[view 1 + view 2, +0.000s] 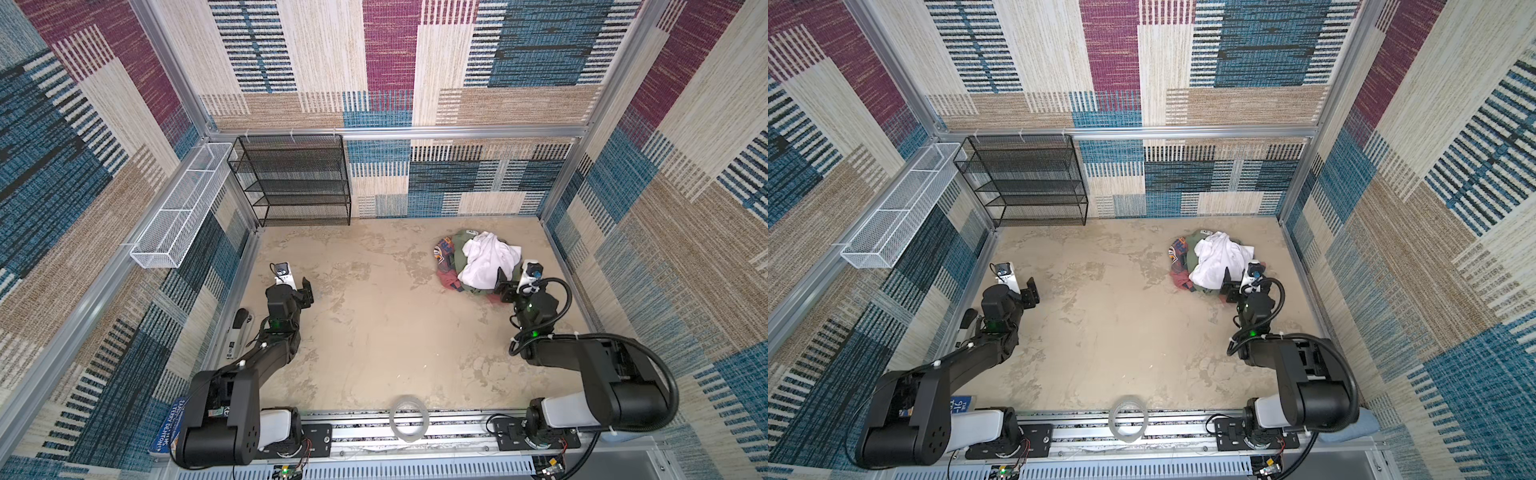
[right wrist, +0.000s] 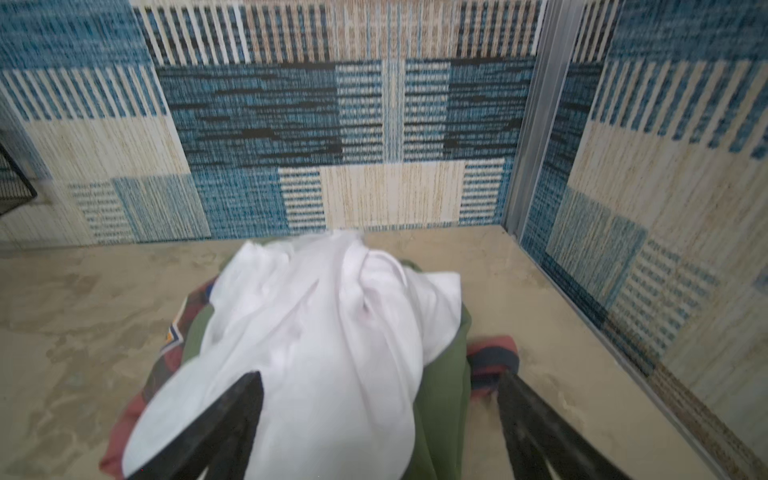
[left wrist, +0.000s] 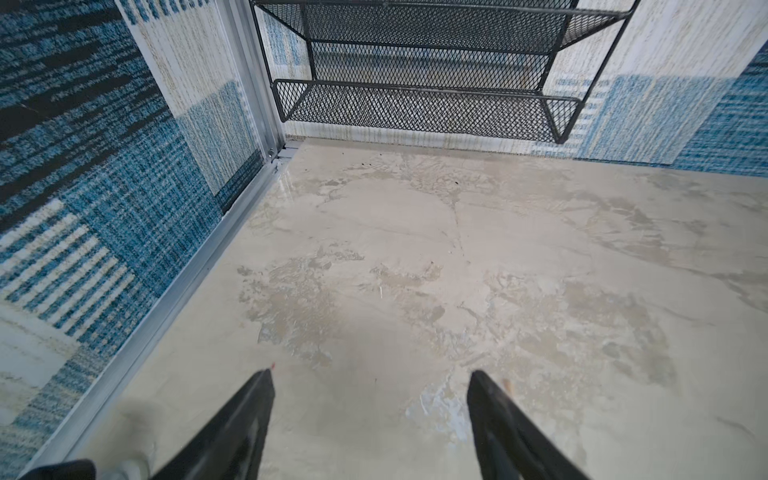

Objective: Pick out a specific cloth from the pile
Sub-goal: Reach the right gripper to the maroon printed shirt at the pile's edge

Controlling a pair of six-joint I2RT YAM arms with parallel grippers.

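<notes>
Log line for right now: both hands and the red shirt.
left hand: open, far from pile | right hand: open, at pile | red shirt: partly buried, not held

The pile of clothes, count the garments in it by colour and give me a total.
White garment: 1
Olive green garment: 1
Salmon-red T-shirt: 1
Total: 3 garments visible

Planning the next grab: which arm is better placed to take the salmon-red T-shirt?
Right. The right gripper is open at the garment pile, the salmon-red T-shirt beside one jaw; the left gripper is over bare table.
</notes>
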